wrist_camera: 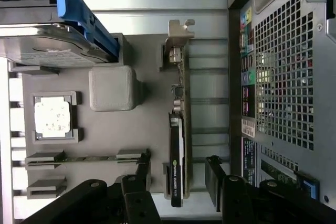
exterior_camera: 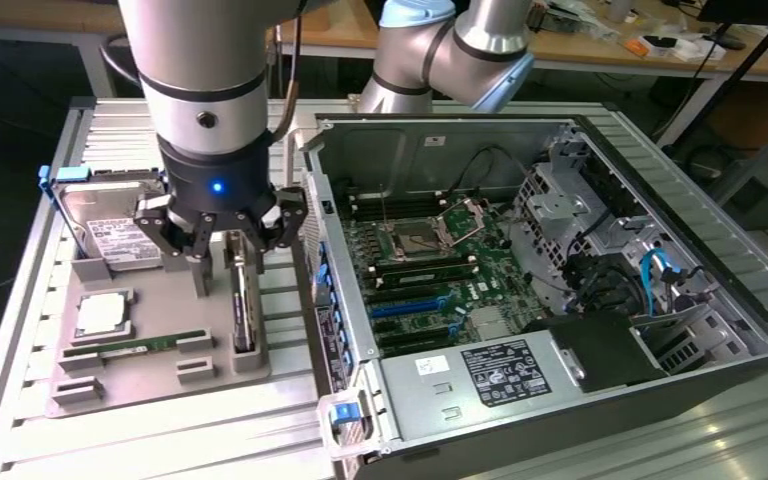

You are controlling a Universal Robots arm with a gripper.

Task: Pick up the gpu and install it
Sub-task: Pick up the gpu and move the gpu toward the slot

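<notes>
A robot arm hangs over a grey parts holder [exterior_camera: 157,370] on a ribbed metal table, beside an open computer case [exterior_camera: 424,140]. The step in hand looks like the pick-up: nothing is gripped yet, and the card is not yet in the case.

The gripper [exterior_camera: 231,255] points straight down with its black fingers [exterior_camera: 195,250] spread wide. The gpu [exterior_camera: 243,300] stands on its long edge in a slot at the side of the holder nearest the case, directly beneath the claw.

In the wrist view the gripper [wrist_camera: 178,166] straddles the gpu [wrist_camera: 179,129], one finger on each side with a gap showing on both, so the fingers appear clear of the card.

In my judgement, a grasp calls for the fingers to stay centred over the thin edge, sink low enough to catch the board's flat faces, and pinch squarely so the card lifts without tilting in its slot.

The gpu is a thin dark board with a black face and a small green logo label. A silvery metal bracket closes the end farthest from the fingers.

Also in the holder are a hard drive [exterior_camera: 111,225] in a blue frame, a square processor chip [exterior_camera: 101,315] and a narrow RAM stick [exterior_camera: 137,347].
</notes>
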